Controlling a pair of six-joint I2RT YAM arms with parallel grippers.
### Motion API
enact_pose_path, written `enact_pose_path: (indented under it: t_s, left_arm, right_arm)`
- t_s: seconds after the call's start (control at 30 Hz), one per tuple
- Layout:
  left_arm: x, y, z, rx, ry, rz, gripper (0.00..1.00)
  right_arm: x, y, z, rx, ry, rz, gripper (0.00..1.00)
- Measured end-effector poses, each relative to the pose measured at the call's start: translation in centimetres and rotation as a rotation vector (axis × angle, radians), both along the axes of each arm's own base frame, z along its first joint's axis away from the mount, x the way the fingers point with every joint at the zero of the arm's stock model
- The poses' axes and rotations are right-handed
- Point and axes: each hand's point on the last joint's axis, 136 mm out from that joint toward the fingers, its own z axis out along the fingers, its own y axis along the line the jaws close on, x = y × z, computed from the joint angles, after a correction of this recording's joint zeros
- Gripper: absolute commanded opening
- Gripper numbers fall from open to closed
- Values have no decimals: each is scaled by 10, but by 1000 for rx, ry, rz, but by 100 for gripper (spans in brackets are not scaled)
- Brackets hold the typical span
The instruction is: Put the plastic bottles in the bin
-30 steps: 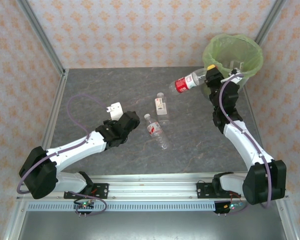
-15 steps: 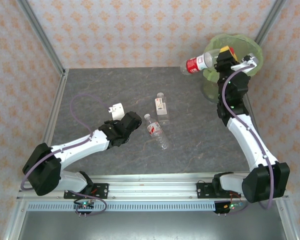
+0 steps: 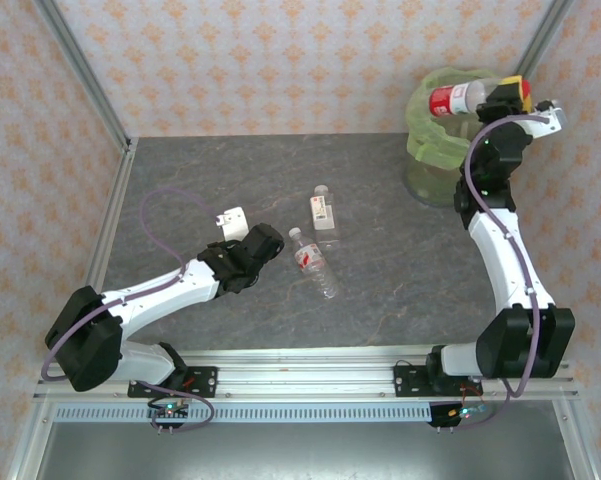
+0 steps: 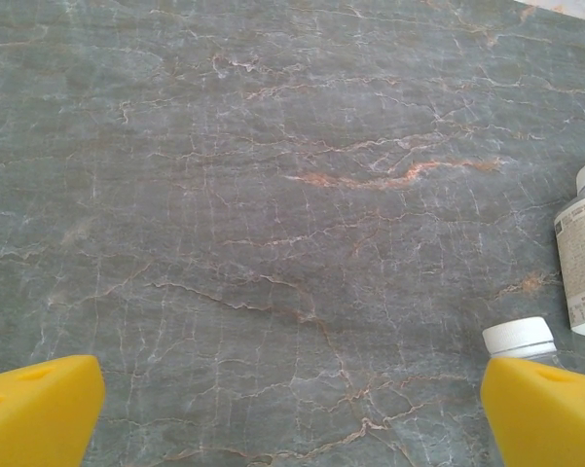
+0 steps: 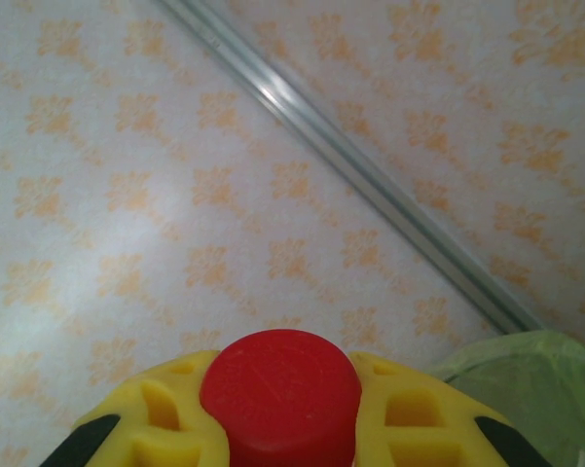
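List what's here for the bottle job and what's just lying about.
Job: bin; red-capped bottle in the right gripper; white-labelled bottle and red-labelled bottle on the table.
Not the job: purple cables, patterned walls, metal frame.

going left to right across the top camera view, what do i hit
left gripper → two loose bottles about level, red-label bottle and white-label bottle → red-capped bottle held at the bin → right gripper

Left arm [image 3: 160, 292], jaws spread, right arm [image 3: 500, 240], jaws clamped
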Motion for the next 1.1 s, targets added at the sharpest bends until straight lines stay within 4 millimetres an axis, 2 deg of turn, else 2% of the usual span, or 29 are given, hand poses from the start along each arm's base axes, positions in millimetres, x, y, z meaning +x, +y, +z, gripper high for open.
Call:
enact_pose_path:
  t_s: [0.2,0.3,0.6,1.1]
  left_arm:
    - [0,1,1,2,-6,9,100]
    - [0,1,1,2,-6,9,100]
    - [-1,3,-1,11,4,10,100]
    - [-2,4,-2,5,7,20,100]
  right_arm:
    - [-13,-53,-6,102,-100,-139,0]
    - [-10,-66,-15,121,-106,-179,0]
    - [25,-73,-63,23,110,-236,0]
    - [40,-56,-73,-334,417,-244,1]
